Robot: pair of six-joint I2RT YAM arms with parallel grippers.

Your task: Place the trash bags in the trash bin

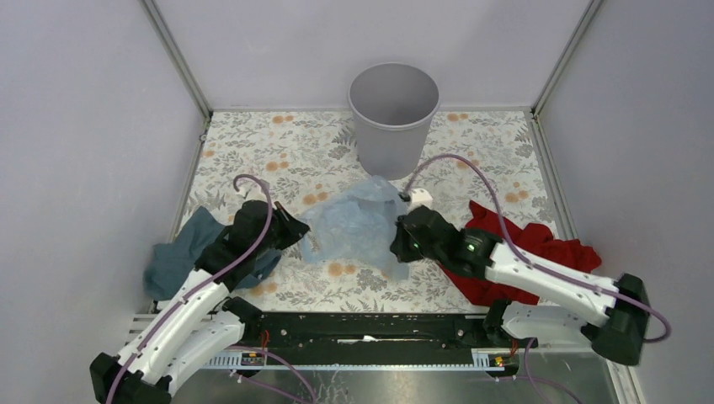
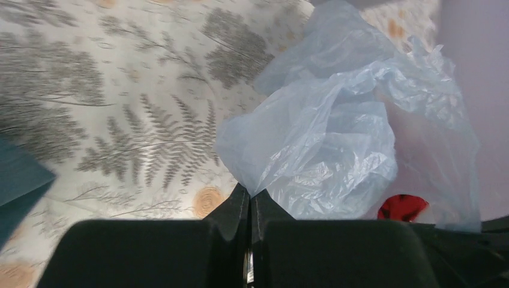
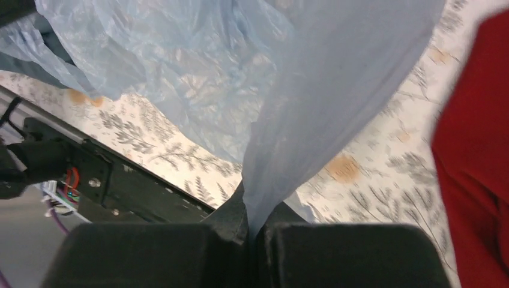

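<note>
The pale-blue translucent trash bag (image 1: 360, 225) hangs crumpled between my two grippers, above the floral mat in front of the grey trash bin (image 1: 393, 118), which stands upright at the back centre. My left gripper (image 1: 301, 227) is shut on the bag's left edge; the left wrist view shows the bag (image 2: 336, 138) pinched at the fingertips of the gripper (image 2: 249, 195). My right gripper (image 1: 402, 244) is shut on the bag's right side; in the right wrist view the plastic (image 3: 312, 102) runs down into the closed gripper (image 3: 252, 225).
A dark teal cloth (image 1: 181, 251) lies at the left under my left arm. A red cloth (image 1: 539, 252) lies at the right beneath my right arm, also in the right wrist view (image 3: 474, 150). Grey walls enclose the mat (image 1: 286, 143).
</note>
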